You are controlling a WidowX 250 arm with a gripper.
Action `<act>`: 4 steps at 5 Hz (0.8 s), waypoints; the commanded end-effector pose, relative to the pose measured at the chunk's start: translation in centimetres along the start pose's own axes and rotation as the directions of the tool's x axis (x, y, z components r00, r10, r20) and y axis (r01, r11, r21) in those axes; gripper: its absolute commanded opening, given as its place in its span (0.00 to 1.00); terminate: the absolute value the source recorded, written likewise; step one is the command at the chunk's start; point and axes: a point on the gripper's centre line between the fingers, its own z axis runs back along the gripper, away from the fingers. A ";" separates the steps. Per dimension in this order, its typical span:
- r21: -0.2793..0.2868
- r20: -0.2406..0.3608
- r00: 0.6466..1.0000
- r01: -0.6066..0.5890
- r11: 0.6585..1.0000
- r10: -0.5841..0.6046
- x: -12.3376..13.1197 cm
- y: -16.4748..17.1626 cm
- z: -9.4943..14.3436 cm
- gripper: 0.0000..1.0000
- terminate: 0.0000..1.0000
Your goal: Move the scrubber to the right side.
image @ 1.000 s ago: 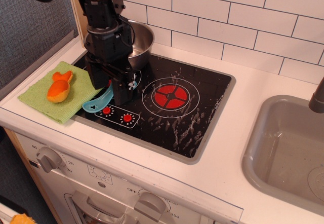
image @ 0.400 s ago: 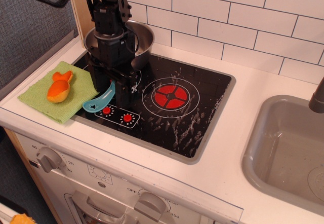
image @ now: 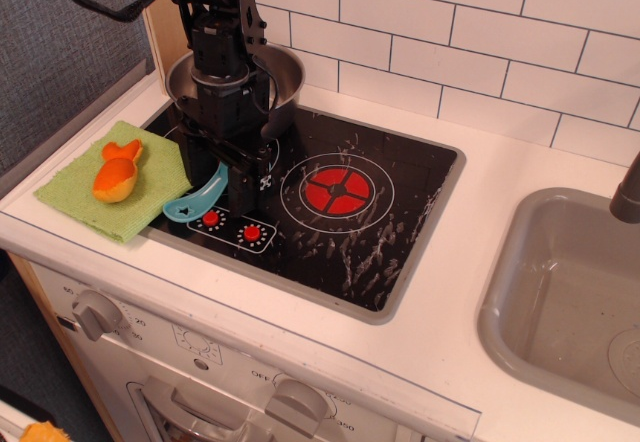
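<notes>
The scrubber (image: 196,200) is a small light-blue brush at the front left corner of the black cooktop (image: 400,202). Its flat handle sticks out to the lower left and touches the cooktop's edge. Its head end is tilted up and hidden between the black fingers. My gripper (image: 238,184) stands upright over the head end and is still open around it, just above the two red burner marks. The bristles are hidden.
A steel bowl (image: 280,77) stands right behind the arm at the cooktop's back left. A green cloth (image: 80,202) with an orange fish toy (image: 117,174) lies left of the cooktop. A red burner ring (image: 337,190) marks the middle. A grey sink (image: 570,292) is at far right.
The arm has drawn back and up a little toward the bowl. The scrubber's head end has not risen with the gripper, and about as much of the tilted blue handle shows.
</notes>
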 end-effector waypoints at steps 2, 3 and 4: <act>0.004 0.007 0.999 0.033 0.999 -0.033 -0.7 -1.0 0.0 0.00 0.00; -0.007 0.022 0.999 0.048 0.999 -0.047 -1.1 -1.9 0.9 0.00 0.00; -0.027 0.091 0.992 0.089 0.996 -0.086 -1.2 -3.9 3.4 0.00 0.00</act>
